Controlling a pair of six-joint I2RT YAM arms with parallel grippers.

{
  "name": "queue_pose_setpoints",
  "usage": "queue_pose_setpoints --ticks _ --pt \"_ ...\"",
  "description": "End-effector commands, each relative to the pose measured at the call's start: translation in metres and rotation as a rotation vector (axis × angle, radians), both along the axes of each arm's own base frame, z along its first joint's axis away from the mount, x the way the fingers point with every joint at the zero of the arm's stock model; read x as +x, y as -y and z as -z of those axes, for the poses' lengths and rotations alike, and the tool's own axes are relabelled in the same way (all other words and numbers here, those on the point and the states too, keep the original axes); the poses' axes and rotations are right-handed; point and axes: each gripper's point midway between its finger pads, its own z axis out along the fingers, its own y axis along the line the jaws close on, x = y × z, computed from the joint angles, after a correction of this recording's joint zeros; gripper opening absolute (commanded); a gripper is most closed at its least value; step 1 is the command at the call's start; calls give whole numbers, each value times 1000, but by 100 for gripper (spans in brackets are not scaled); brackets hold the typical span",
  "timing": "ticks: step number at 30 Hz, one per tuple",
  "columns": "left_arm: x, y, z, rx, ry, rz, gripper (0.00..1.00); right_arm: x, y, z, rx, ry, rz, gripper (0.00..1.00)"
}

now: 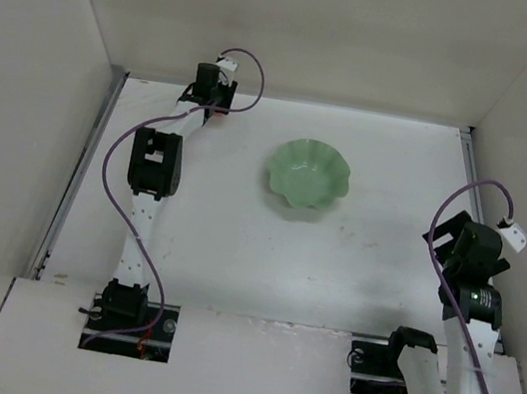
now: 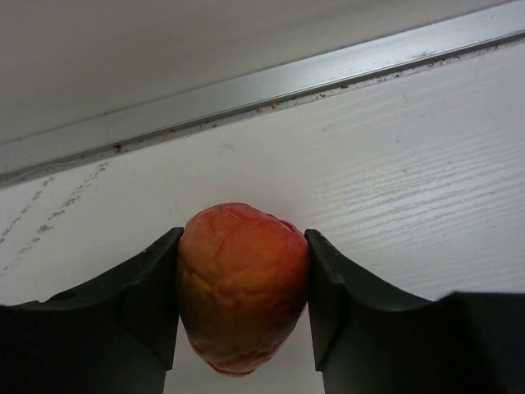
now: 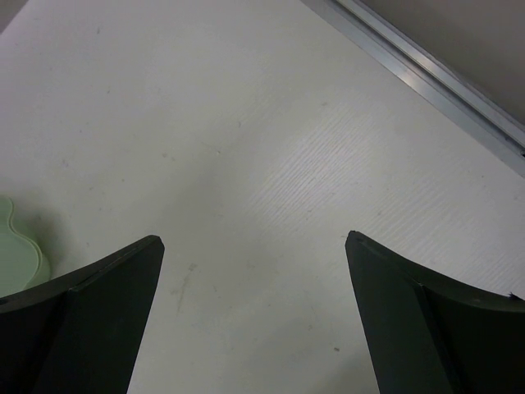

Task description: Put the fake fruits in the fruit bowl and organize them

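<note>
The orange-red fake fruit (image 2: 242, 295) sits between the two dark fingers of my left gripper (image 2: 244, 235), which is shut on it. That gripper (image 1: 208, 105) is at the far left back corner of the table, by the metal edge strip; in the top view the wrist hides the fruit. The pale green scalloped fruit bowl (image 1: 309, 172) stands empty at the table's back centre, well to the right of the left gripper. Its rim also shows at the left edge of the right wrist view (image 3: 16, 254). My right gripper (image 1: 476, 255) is open and empty (image 3: 253, 238) over the right side of the table.
A metal strip (image 2: 271, 86) runs along the table's back edge just beyond the fruit, with the wall behind it. Another strip (image 3: 435, 78) borders the table's right side. Walls enclose the table at left, back and right.
</note>
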Motion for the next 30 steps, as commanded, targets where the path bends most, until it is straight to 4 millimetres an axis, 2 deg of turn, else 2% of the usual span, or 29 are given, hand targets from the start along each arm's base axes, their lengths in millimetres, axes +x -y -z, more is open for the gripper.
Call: queue_pose_setpoints --ticks 1,3,5,7,11,13,16,18,20,23,24,28,30 --pt "7 0 -50 -8 80 2 25 -2 6 -16 -22 29 25 100" --pt "4 1 -69 10 106 7 22 -2 4 -16 -20 33 17 100" --pt "-10 15 -96 56 134 55 21 -3 3 -16 -16 41 15 100" --pt "-36 37 -122 68 147 115 20 -6 2 -14 -7 54 20 100" --pt "-104 97 -191 80 242 297 20 -14 -5 -5 24 88 12 100" --pt "-132 126 -210 76 262 361 20 -16 -10 -3 36 110 -4 100" --pt "-178 175 -207 71 218 482 20 -17 -15 -13 23 134 -29 100" --pt "-209 209 -189 69 159 573 20 -16 -17 -12 25 132 -37 100" --pt "-236 238 -160 93 98 666 21 -15 -21 -12 30 133 -56 100" --pt "-252 266 -125 132 44 723 22 -16 -27 -14 32 145 -79 100" --pt "-253 272 -120 134 37 725 23 -17 -28 -16 30 151 -81 100" --pt "-248 291 -111 135 45 729 24 -22 -31 -19 32 177 -92 100" --pt "-246 298 -106 137 46 736 30 -24 -32 -21 28 183 -91 100"
